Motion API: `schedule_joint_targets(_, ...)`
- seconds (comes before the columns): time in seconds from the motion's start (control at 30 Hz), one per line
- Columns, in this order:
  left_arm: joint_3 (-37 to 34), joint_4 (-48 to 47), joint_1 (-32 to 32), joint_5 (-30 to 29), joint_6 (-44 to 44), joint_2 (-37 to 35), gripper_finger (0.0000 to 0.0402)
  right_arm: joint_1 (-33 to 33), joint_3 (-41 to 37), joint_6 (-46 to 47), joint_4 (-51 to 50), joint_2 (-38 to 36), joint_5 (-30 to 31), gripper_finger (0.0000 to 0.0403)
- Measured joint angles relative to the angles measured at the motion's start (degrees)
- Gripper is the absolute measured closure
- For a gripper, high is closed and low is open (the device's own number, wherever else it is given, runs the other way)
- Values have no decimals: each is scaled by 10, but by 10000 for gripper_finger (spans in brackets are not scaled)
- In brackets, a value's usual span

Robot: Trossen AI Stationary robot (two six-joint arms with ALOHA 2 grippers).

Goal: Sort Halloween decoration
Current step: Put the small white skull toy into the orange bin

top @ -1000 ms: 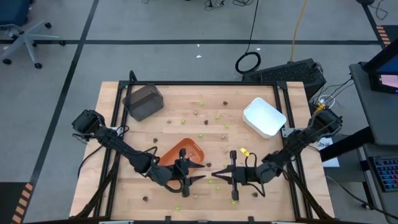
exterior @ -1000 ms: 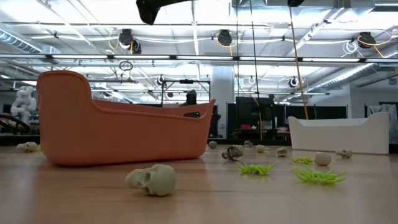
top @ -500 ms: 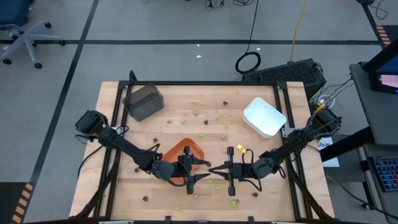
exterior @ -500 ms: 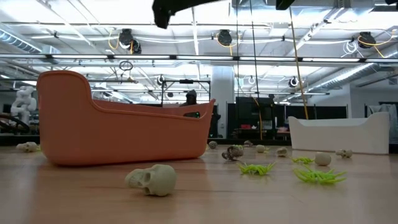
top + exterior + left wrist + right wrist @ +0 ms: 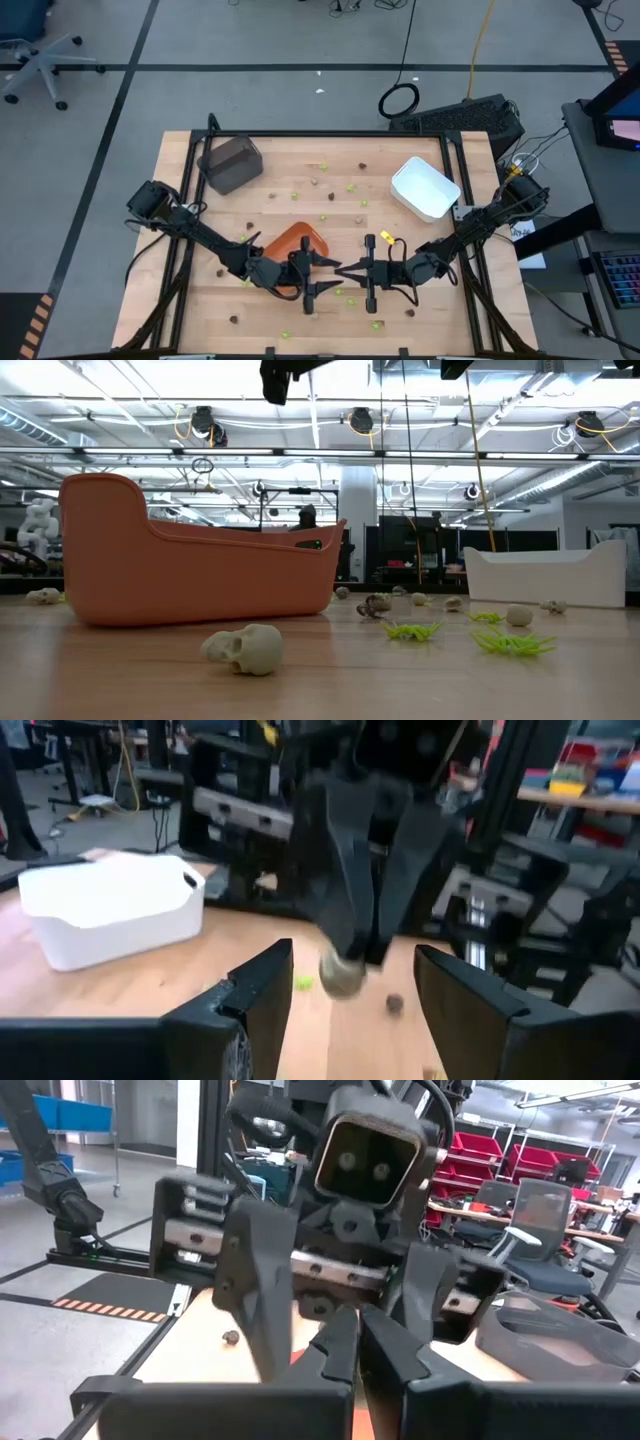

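Over my table (image 5: 200,300), the pinched right gripper (image 5: 344,273) holds a skull (image 5: 342,976) (tan-grey) between the left gripper's (image 5: 322,273) spread, empty fingers.

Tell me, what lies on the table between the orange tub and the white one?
Scattered decorations: several tan-grey pieces and lime-green spiders, plain in the low view.

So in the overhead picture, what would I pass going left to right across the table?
Dark grey tray → orange tray → left pincer, open → right pincer, shut and facing it → white tray.
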Motion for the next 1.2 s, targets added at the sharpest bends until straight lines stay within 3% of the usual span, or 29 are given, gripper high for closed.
schedule_joint_targets(0.33,0,-3,4,31,15,0,273,0,0,0,0,0,-2,403)
schedule_joint_targets(0.83,0,-10,16,41,30,0,289,-3,0,22,-1,0,0,403)
schedule_joint_targets(1.1,0,-19,16,50,41,0,376,-3,0,29,-2,0,-2,403)
schedule_joint_targets(1.2,0,-17,16,50,43,0,377,-3,0,29,-2,0,-2,403)
